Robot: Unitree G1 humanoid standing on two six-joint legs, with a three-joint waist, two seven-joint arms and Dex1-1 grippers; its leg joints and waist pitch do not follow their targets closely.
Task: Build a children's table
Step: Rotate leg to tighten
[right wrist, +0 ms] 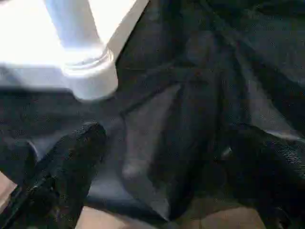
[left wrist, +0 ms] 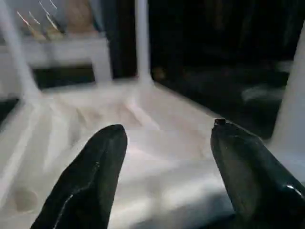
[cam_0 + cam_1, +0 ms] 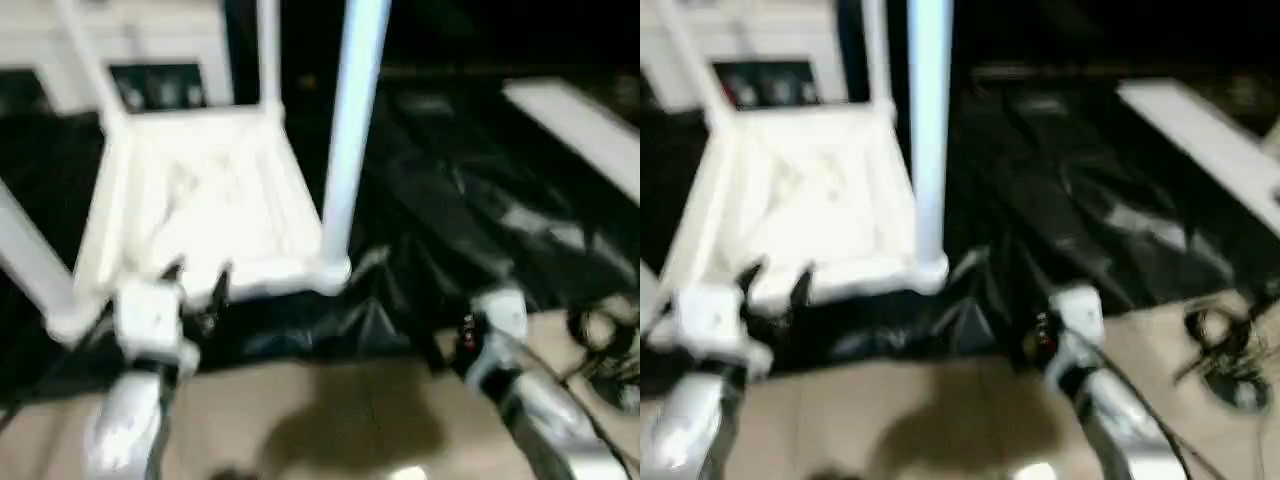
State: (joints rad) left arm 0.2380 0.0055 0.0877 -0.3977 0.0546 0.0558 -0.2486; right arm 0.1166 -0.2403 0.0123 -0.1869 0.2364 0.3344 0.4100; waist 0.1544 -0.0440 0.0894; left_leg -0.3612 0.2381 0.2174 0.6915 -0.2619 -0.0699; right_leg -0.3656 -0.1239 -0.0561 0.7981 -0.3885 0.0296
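Note:
The children's table lies upside down on a black sheet, its white ribbed tabletop (image 3: 200,200) facing up. White tubular legs stand in the corner sockets: the near right leg (image 3: 345,130), the near left leg (image 3: 30,260) and two at the back (image 3: 268,50). My left gripper (image 3: 196,283) hovers at the tabletop's near edge, open, with nothing between its black fingers (image 2: 95,176). My right gripper (image 1: 171,152) is open and empty over the black sheet, just right of the near right leg's socket (image 1: 90,78). Its wrist (image 3: 492,318) sits low on the right.
The black sheet (image 3: 480,200) spreads crumpled to the right of the table. A white cabinet (image 3: 130,40) stands behind it. A long white board (image 3: 580,125) lies at the far right. Dark cables (image 3: 605,350) lie on the brown floor (image 3: 330,420).

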